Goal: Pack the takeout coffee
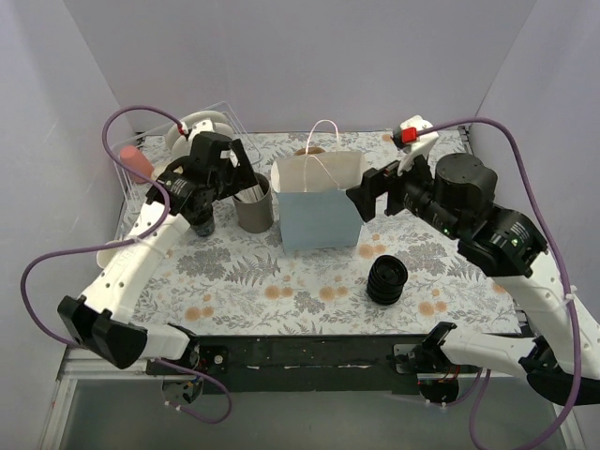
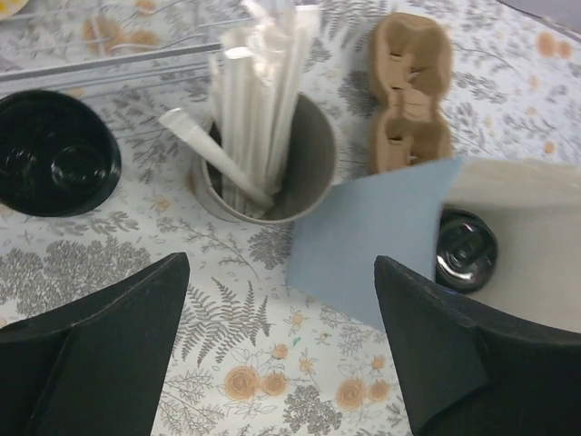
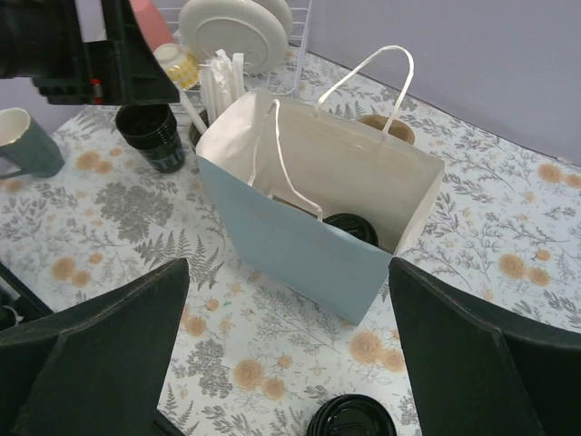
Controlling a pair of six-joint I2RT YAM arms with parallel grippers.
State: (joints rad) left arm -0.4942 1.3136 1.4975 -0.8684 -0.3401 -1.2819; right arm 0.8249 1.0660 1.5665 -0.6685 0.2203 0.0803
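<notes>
The takeout coffee stands inside the open blue paper bag. Only its black lid shows, in the left wrist view and in the right wrist view; the top view hides it. My left gripper is open and empty, hovering over the tablecloth just left of the bag, near the straw cup. My right gripper is open and empty, above the table in front of the bag.
A ribbed stack of black lids sits right of the bag. A lidless black cup stands left of the straw cup. A cardboard carrier lies behind the bag. A dish rack with plates is at back left. A dark mug is nearby.
</notes>
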